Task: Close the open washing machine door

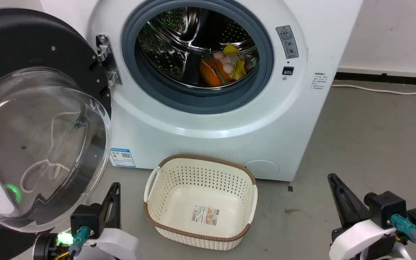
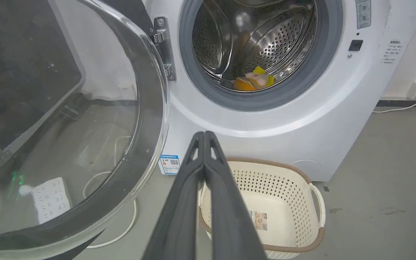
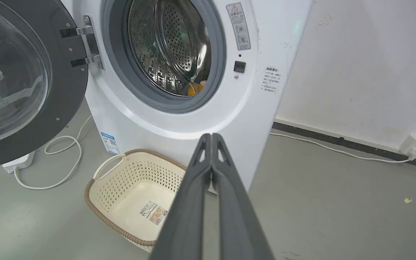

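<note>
A white, boxy front-loading washing machine [image 1: 208,137] is seen straight ahead, its grey-gasketed steel drum mouth uncovered. The large round glossy black-framed washing machine door [image 1: 38,126], with its bulging clear glass bowl, is found swung wide open at the machine's left side, hung on a metal hinge [image 1: 107,59], with the bowl turned toward the robot. A cream perforated plastic basket with a brown woven rim [image 1: 200,159] is set on the grey floor just in front of the machine, apart from the door.

The left gripper [image 2: 204,137] is held low, near the door's lower edge, with its two dark fingers pressed together and nothing between them. The right gripper [image 3: 211,137] is held likewise, fingers together and empty, well apart from the door.

The closing has not yet been begun. The job is best given to the left arm. The black frame should be contacted near its free edge, far from the hinge, where least force is needed; the glass bowl is better avoided, as it looks slippery. The push should be carried along the door's arc, not in a straight line. The basket appears to sit below the door's sweep, but this should be watched. A firm final press is likely needed so that the small dark latch slot [image 1: 287,70] is engaged.
</note>
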### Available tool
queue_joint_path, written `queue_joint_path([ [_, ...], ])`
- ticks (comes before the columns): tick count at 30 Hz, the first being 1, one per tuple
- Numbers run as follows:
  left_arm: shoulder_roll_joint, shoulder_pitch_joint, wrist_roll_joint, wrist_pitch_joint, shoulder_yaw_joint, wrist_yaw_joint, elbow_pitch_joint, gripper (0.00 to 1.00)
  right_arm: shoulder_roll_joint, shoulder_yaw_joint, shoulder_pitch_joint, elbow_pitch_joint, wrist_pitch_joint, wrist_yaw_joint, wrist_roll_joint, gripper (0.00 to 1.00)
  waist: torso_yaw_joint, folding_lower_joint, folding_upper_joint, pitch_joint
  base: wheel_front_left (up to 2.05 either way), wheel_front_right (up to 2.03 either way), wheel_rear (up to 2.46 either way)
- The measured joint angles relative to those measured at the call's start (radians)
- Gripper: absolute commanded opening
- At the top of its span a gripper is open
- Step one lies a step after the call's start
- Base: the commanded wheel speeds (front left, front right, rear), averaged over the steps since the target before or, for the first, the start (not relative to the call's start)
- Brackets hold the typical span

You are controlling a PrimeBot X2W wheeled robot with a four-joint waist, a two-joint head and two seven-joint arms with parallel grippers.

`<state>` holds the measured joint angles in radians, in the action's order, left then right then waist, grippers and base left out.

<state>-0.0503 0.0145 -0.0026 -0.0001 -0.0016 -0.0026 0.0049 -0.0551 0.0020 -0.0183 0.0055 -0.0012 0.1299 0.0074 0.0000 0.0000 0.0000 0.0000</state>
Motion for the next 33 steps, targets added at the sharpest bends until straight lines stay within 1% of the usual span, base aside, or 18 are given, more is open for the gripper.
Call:
queue_joint_path([
  [31, 0.000, 0.000, 0.000, 0.000, 0.000, 0.000, 0.000, 0.00, 0.000, 0.000, 0.000, 0.000, 0.000, 0.000, 0.000, 0.00, 0.000, 0.0000, 0.0000, 0.000, 0.00, 0.00, 0.00],
  [32, 0.000, 0.000, 0.000, 0.000, 0.000, 0.000, 0.000, 1.00, 0.000, 0.000, 0.000, 0.000, 0.000, 0.000, 0.000, 1.00, 0.000, 0.0000, 0.0000, 0.000, 0.00, 0.00, 0.00],
  [33, 0.000, 0.001, 0.000, 0.000, 0.000, 0.000, 0.000, 1.00, 0.000, 0.000, -0.001, 0.001, 0.000, 0.000, 0.001, 1.00, 0.000, 0.0000, 0.0000, 0.000, 0.00, 0.00, 0.00],
])
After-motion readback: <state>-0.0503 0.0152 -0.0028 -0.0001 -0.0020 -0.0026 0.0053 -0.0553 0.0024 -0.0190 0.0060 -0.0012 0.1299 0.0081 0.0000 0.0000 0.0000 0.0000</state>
